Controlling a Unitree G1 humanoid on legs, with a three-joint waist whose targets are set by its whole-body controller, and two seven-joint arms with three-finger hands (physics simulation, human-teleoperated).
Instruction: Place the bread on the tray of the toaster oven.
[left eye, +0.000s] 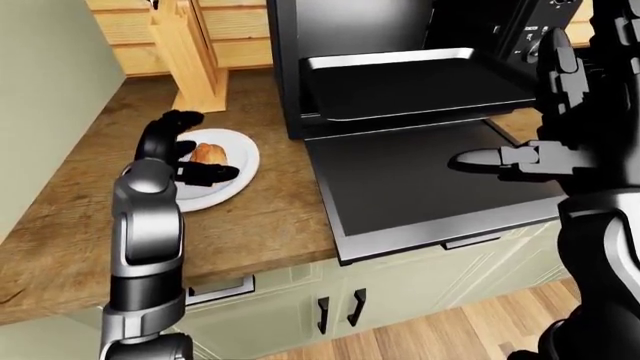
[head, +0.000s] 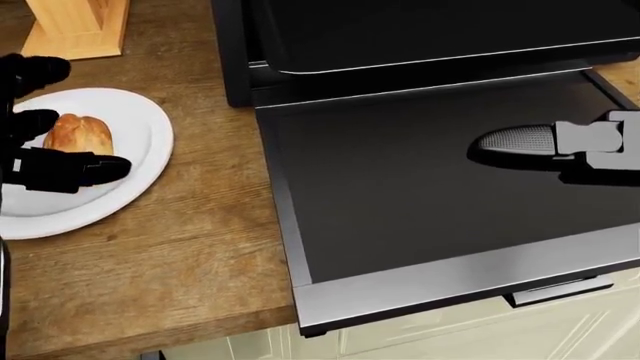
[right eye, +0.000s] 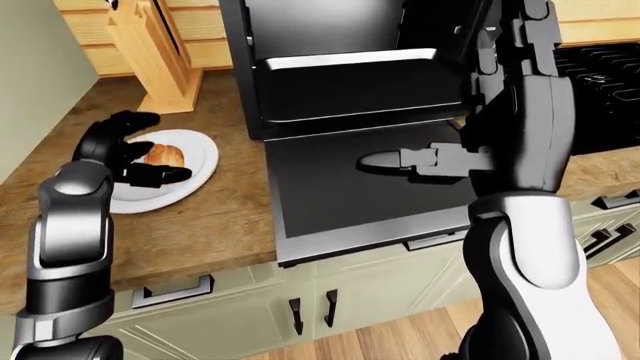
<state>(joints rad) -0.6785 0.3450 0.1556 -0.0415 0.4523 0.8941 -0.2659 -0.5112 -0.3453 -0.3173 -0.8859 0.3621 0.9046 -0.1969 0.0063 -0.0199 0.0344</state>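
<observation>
A golden bread roll (head: 80, 131) lies on a white plate (head: 130, 176) on the wooden counter, at the left of the head view. My left hand (head: 65, 139) is open, with two fingers above the roll and the thumb (head: 105, 166) just below it. I cannot tell whether they touch it. The black toaster oven (left eye: 290, 67) stands open with its door (head: 400, 195) folded flat. Its dark tray (left eye: 410, 82) is slid partway out and bare. My right hand (left eye: 520, 120) hovers open above the door's right side, thumb pointing left.
A wooden knife block (head: 75, 26) stands above the plate near the oven's left wall. The counter's edge (head: 150, 330) runs along the bottom, with pale green cabinet doors (left eye: 330, 307) below it. Stove grates (right eye: 600, 67) show at the far right.
</observation>
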